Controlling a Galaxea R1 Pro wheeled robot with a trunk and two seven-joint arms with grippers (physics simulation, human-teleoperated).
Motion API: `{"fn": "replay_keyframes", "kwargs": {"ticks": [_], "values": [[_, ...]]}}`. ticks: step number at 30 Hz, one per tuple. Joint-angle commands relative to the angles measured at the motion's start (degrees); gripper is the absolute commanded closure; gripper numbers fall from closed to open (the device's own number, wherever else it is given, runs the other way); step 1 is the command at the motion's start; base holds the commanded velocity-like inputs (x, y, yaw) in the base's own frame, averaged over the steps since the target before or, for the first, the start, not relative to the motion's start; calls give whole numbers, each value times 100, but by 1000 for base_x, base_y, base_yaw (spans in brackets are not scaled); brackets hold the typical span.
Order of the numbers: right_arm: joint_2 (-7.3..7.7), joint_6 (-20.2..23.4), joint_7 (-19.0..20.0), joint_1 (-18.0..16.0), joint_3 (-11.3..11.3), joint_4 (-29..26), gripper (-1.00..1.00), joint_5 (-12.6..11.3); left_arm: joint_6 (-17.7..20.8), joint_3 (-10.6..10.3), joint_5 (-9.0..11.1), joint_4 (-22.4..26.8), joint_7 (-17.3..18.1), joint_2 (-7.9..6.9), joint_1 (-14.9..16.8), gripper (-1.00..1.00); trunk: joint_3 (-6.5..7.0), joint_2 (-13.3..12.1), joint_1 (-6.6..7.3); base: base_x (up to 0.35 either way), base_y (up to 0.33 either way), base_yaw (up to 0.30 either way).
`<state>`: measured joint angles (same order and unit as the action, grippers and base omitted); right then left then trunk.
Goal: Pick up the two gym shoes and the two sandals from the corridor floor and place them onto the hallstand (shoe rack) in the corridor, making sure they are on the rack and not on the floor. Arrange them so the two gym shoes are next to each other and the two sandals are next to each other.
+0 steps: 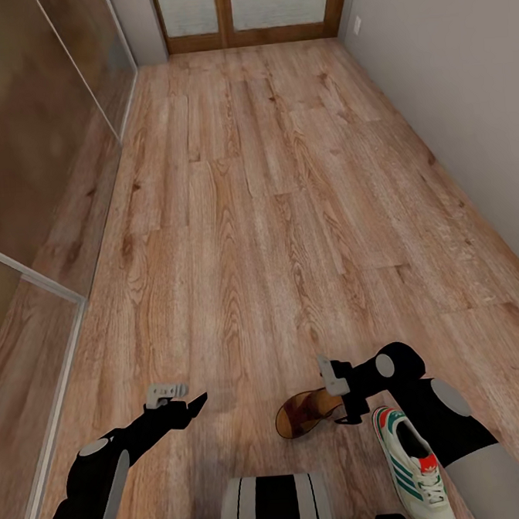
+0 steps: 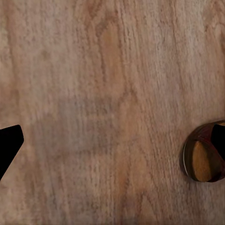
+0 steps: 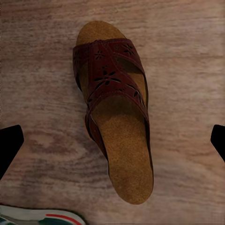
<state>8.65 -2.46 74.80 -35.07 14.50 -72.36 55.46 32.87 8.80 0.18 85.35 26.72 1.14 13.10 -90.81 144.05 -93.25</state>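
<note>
A dark reddish-brown sandal (image 1: 300, 414) with a tan footbed lies on the corridor floor (image 1: 272, 212) just ahead of my base. My right gripper (image 1: 338, 406) hangs open directly above it. In the right wrist view the sandal (image 3: 115, 108) lies between the two spread fingertips (image 3: 9, 145), apart from both. A white gym shoe (image 1: 411, 466) with green stripes and red accents lies to the sandal's right, partly under my right forearm, and its edge (image 3: 42, 217) is also seen from the right wrist. My left gripper (image 1: 194, 406) hovers open over bare floor left of the sandal (image 2: 204, 159). The hallstand is out of view.
Glass wall panels (image 1: 42, 135) with a metal frame run along the left side of the corridor. A grey wall (image 1: 464, 82) bounds the right. Wood-framed glass doors (image 1: 250, 8) close the far end. Long bare planks stretch ahead.
</note>
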Motion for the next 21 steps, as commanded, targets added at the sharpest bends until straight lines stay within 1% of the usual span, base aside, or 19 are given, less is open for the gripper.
{"fn": "replay_keyframes", "kwargs": {"ticks": [1, 13, 21], "values": [[8, 0, 0, 0, 0, 11, -100, 0, 0, 0, 0, 0, 0, 0, 0, -100, 0, 0, 0, 0, 0, 0], [26, 0, -10, 0, -2, 538, -100, 1, 0, -1, 0, -2, 0, 0, -4, -100, 0, 0, 0, 0, 0, 0], [30, 0, -14, 0, -9, 597, -100, 6, -2, -2, 0, -9, 0, 0, 0, -100, -177, 11, -21, 0, 0, 0]]}}
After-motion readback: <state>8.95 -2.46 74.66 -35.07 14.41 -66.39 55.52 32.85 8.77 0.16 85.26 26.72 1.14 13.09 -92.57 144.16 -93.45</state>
